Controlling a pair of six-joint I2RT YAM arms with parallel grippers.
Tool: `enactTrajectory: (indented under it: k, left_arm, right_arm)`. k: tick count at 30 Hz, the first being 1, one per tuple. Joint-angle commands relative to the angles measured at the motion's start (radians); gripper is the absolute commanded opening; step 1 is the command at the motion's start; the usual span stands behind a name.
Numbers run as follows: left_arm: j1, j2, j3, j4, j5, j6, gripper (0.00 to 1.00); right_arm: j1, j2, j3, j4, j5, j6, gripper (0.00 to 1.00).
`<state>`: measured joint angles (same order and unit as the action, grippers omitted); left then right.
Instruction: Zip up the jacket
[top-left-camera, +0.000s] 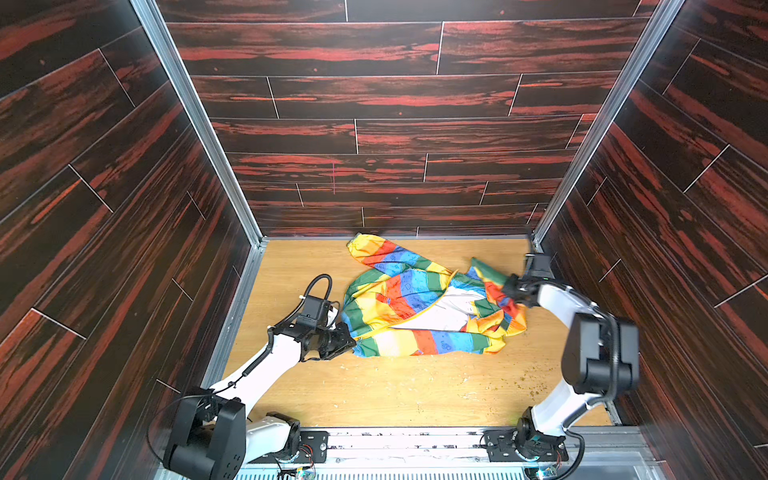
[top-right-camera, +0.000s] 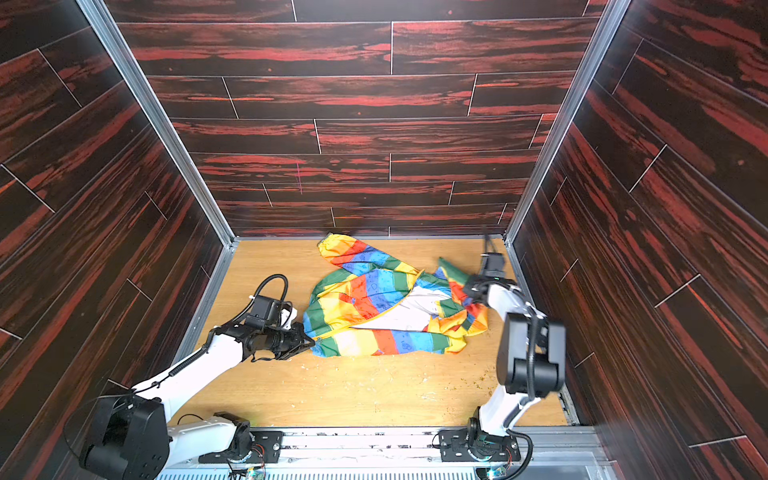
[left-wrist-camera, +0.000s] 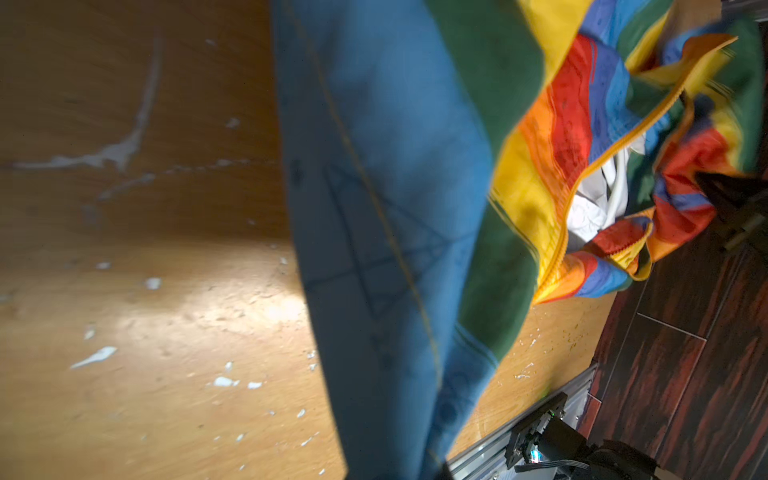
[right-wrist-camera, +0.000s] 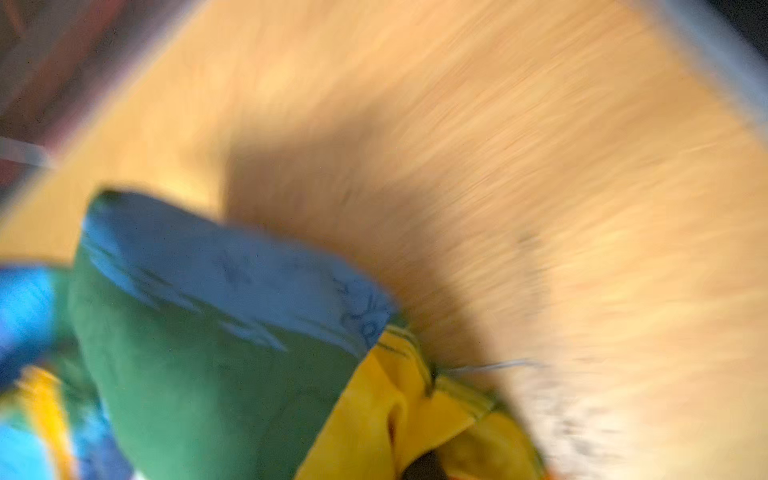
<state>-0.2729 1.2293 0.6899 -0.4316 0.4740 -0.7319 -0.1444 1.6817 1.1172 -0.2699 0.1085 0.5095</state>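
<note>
While our left gripper (top-left-camera: 349, 341) and right gripper (top-left-camera: 508, 289) clamped opposite edges of the jacket (top-left-camera: 399, 291), lying crumpled on the table (top-left-camera: 374, 395), we feared pulling could slip the thin fabric.

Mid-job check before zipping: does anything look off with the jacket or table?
The jacket lies crumpled and unzipped, white lining exposed, one sleeve stretched toward the back wall. The table is scuffed with white flecks, and crumbs lie near the right arm.

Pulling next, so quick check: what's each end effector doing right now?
Left end effector: closed on the jacket at its hem corner.
Right end effector: closed on the jacket's right-side fabric.
</note>
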Motion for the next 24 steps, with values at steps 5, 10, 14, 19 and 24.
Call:
enactTrajectory:
  k: [5, 10, 14, 19, 24]
  left_arm:
    - [0.022, -0.021, 0.021, -0.065, -0.011, 0.041, 0.0]
    - [0.022, -0.012, 0.011, -0.041, 0.008, 0.03, 0.0]
    - [0.022, -0.005, 0.014, -0.039, 0.014, 0.033, 0.0]
    - [0.022, 0.004, 0.015, -0.035, 0.018, 0.036, 0.0]
    - [0.021, -0.005, 0.011, -0.029, 0.02, 0.031, 0.0]
  right_arm:
    - [-0.16, -0.09, -0.081, 0.027, -0.131, 0.104, 0.24]
    - [-0.145, -0.201, -0.154, 0.085, -0.136, 0.131, 0.62]
    - [-0.078, -0.28, -0.18, 0.103, -0.127, 0.093, 0.64]
    - [0.133, -0.217, -0.088, -0.005, -0.083, -0.014, 0.62]
    - [0.288, -0.128, -0.083, -0.057, -0.078, -0.037, 0.58]
